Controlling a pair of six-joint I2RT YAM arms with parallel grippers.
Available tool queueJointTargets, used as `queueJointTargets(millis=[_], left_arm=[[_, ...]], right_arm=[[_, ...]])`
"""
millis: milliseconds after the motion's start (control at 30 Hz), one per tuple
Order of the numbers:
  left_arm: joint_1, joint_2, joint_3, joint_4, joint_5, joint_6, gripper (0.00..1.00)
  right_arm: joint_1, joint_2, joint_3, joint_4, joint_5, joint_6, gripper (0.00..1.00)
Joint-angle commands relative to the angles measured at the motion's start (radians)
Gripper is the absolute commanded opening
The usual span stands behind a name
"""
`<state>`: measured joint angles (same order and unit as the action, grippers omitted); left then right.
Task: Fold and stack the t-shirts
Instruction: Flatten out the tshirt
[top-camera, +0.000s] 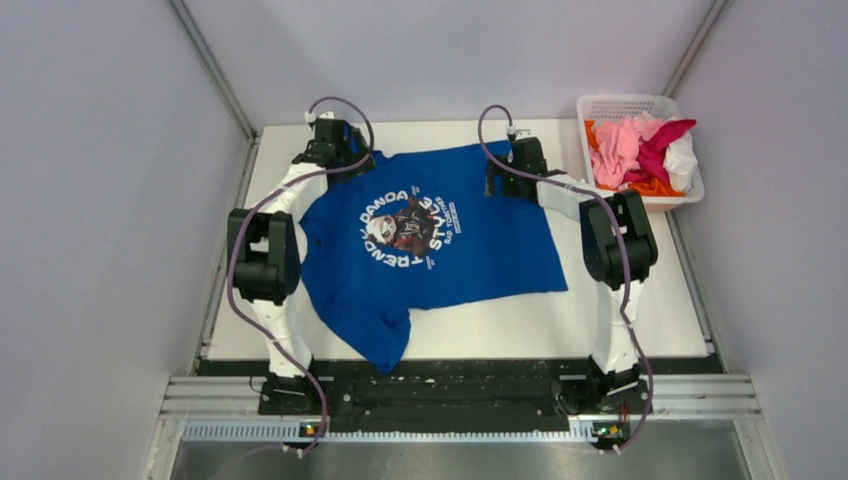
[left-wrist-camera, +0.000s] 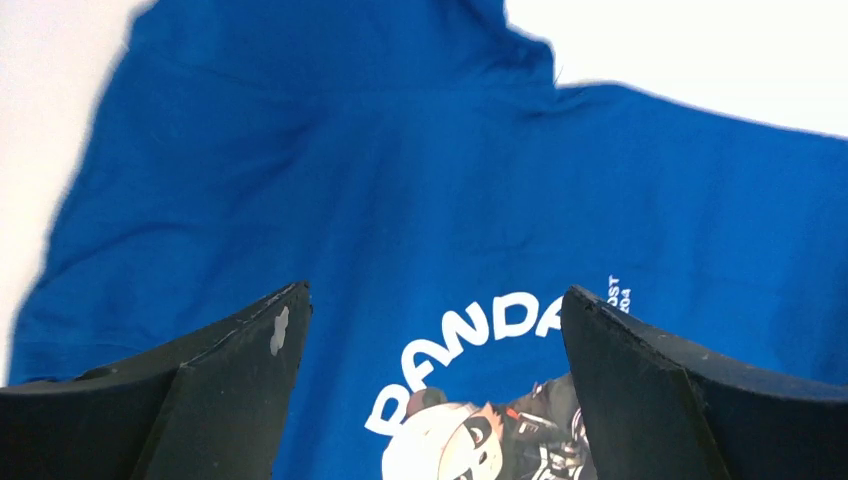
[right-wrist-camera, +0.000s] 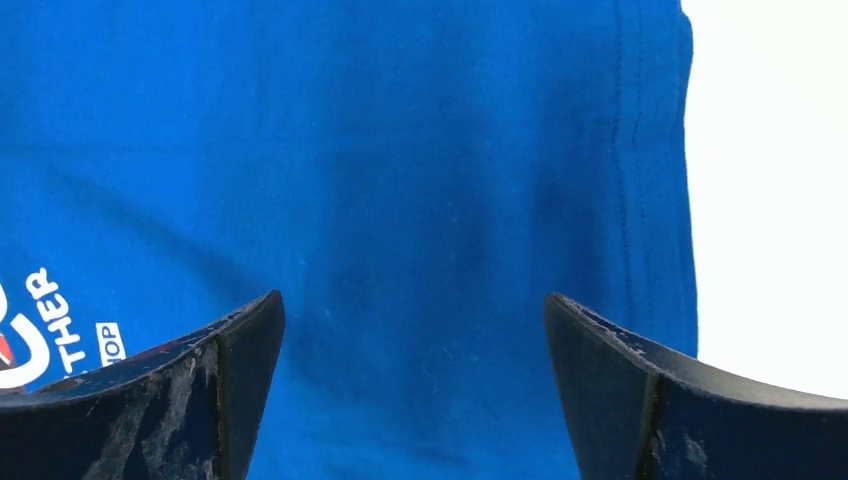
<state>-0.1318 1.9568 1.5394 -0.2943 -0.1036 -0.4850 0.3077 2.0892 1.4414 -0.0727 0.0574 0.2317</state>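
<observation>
1. Blue t-shirt lies spread on table, print up.
2. Left gripper over its far-left corner, jaws wide, holding nothing.
3. Right gripper over its far-right edge, jaws likewise wide, holding nothing.
4. Right of and beyond it: basket of crumpled t-shirts.

Blue t-shirt: print cut off (both wrist views).
</observation>
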Motion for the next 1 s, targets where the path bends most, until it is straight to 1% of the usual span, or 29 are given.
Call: queueJointTargets(millis=[0,100,200,333,433,500,600,667,733,833,967], left_arm=[[0.047,0.145,0.133,-0.037,0.177,-0.071,0.99],[0.05,0.237,0.207,-0.041,0.246,-0.094,0.99],[0.05,0.311,0.266,-0.028,0.273,-0.119,0.99],[0.049,0.406,0.367,-0.043,0.3,-0.137,0.99],[0.049,0.474,0.432,-0.019,0.327,-0.159,0.99],[0.049,0.531,0.52,-0.019,0.348,-0.156,0.99],[0.049,0.64,0.73,-0.097,0.373,-0.14,0.99],[0.05,0.68,0.821,-0.112,0.399,-0.138,0.99],[0.05,0.674,0.821,-0.084,0.425,-0.139,0.99],[0.05,0.644,0.82,-0.089,0.438,-0.122,0.99],[0.05,0.552,0.8,-0.127,0.418,-0.074,0.99]], right_arm=[[0.007,0.021,0.03,0.048,-0.044,0.081,0.99],[0.005,0.035,0.022,0.013,0.034,0.113,0.99],[0.004,0.026,-0.02,0.008,0.097,0.132,0.99],[-0.017,0.009,-0.059,0.002,0.112,0.137,0.99],[-0.038,-0.005,-0.08,-0.004,0.138,0.139,0.99],[-0.056,-0.001,-0.083,-0.001,0.146,0.138,0.99],[-0.088,0.01,-0.074,-0.024,0.147,0.146,0.99],[-0.111,0.003,-0.081,-0.026,0.147,0.158,0.99],[-0.127,-0.005,-0.089,-0.017,0.126,0.171,0.99],[-0.135,-0.022,-0.074,-0.017,0.113,0.162,0.99],[-0.135,-0.084,-0.051,-0.034,0.119,0.151,0.99]])
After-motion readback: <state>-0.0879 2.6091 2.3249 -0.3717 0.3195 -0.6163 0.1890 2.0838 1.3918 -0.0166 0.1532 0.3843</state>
